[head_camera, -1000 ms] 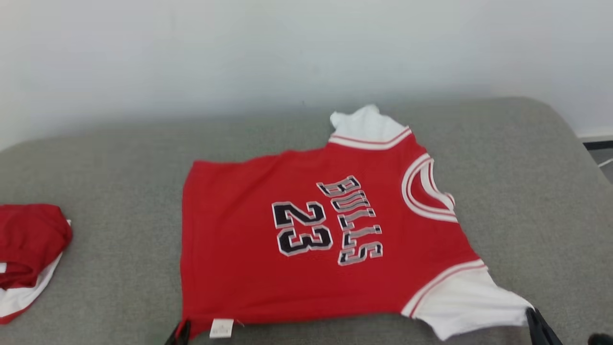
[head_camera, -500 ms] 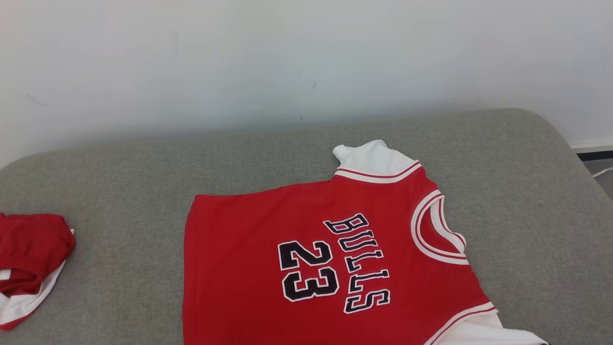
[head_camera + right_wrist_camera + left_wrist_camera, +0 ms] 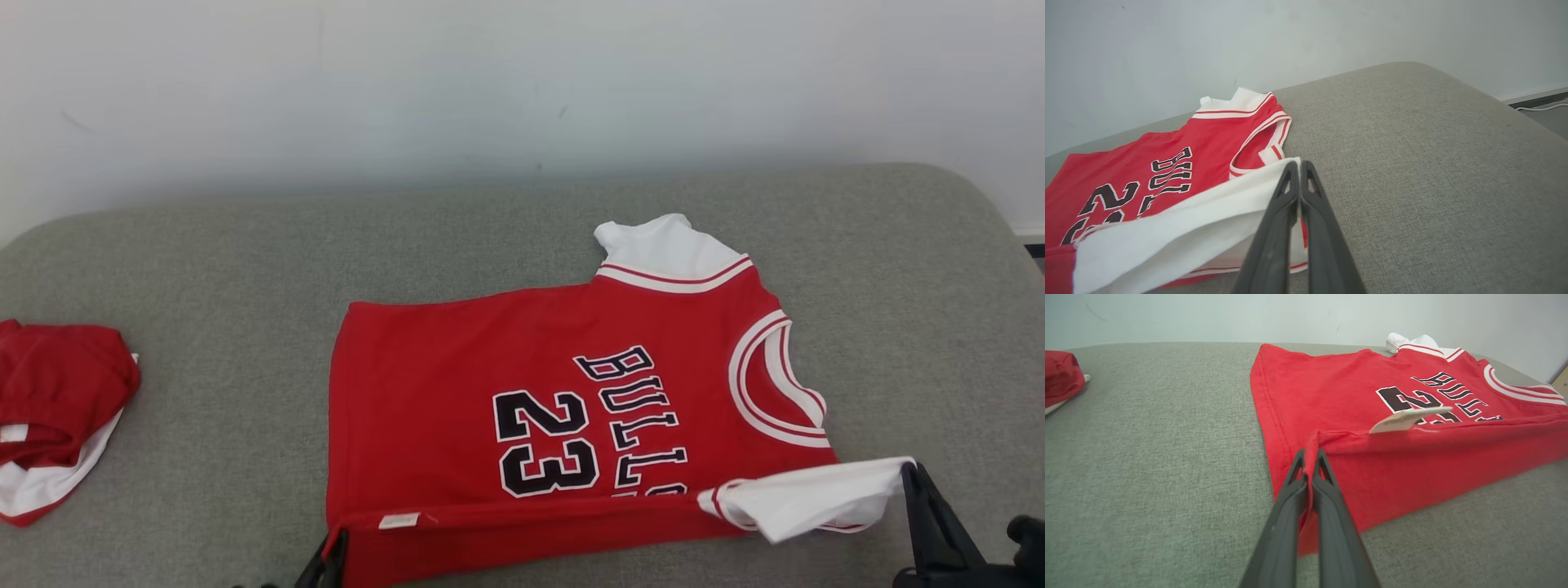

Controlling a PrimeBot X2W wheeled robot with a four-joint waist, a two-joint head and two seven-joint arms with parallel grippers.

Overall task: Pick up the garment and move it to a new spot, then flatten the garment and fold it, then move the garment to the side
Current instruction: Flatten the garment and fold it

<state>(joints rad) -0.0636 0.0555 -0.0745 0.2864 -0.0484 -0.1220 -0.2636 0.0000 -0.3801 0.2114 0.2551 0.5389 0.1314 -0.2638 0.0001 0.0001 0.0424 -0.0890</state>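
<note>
Head view: a red jersey [image 3: 522,392] with white sleeves and black "BULLS 23" lettering is seen near the middle of a grey upholstered surface [image 3: 204,269], its neck opening turned toward the robot's right and its hem toward the left. The near edge is lifted and turned over toward the far side, so that a red strip and a small white label [image 3: 398,520] are exposed. The near hem corner is pinched by the left gripper [image 3: 1310,455], whose jaws are closed tight with red cloth caught between them. The near white sleeve [image 3: 816,494] is raised off the surface and is clamped at its tip by the right gripper [image 3: 1299,165], whose jaws are pressed together on the white cloth. The far sleeve [image 3: 661,245] is rumpled. The surface is covered in a coarse woven fabric and is rounded at its far right corner. A second red and white garment [image 3: 57,408] is bunched at its left edge, well apart from the jersey. A pale wall [image 3: 490,82] with a few faint marks is seen behind, and a white cable [image 3: 1539,108] is seen on the floor beyond the right corner.
</note>
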